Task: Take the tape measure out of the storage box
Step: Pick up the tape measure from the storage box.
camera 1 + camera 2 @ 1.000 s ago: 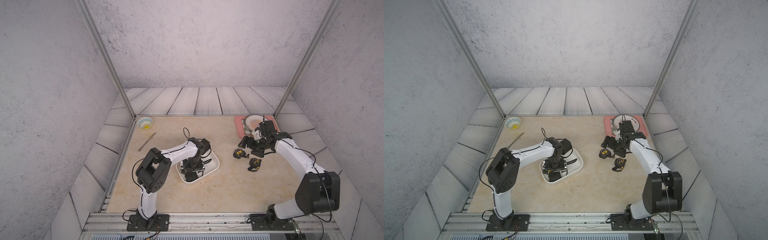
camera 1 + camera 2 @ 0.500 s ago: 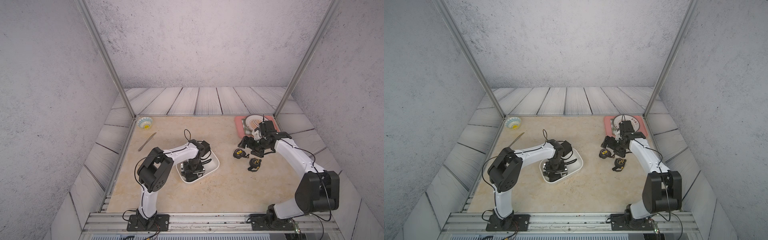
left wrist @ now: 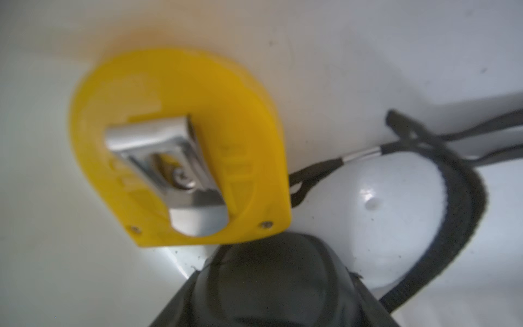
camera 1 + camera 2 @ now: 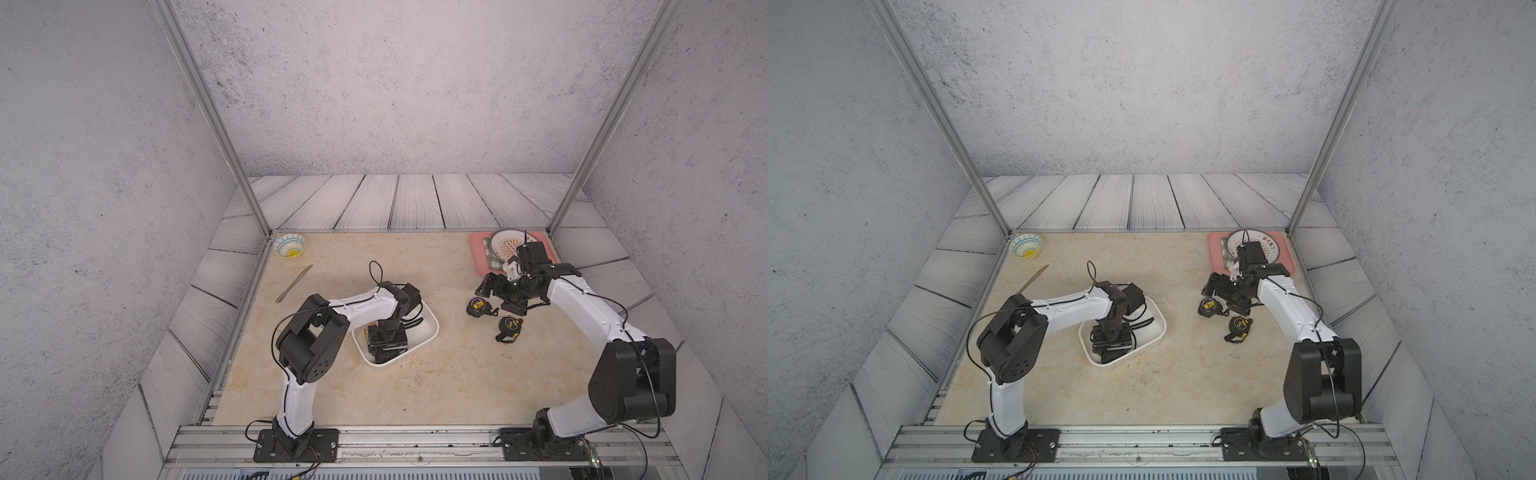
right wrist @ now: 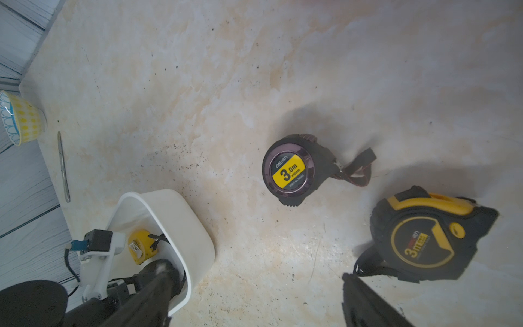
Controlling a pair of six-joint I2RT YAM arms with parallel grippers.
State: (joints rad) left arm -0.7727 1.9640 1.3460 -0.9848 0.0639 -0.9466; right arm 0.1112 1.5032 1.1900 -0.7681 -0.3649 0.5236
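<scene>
Tape measure (image 3: 181, 93) inside white case (image 3: 390, 226)

The left arm (image 4: 357, 305) folds at the elbow, left end effector (image 4: 386, 347) pointing straight down, grip unclear. The right arm (image 4: 582, 303) reaches far, right end effector (image 4: 498, 297) spread wide, empty.

Grey speckled walls (image 4: 395, 83) close in three sides, and slanted aluminium posts (image 4: 210, 116) rise from the back corners. The beige marbled counter (image 4: 415, 382) is bordered by pale wood-grain planks (image 4: 415, 203) under soft, even light.
</scene>
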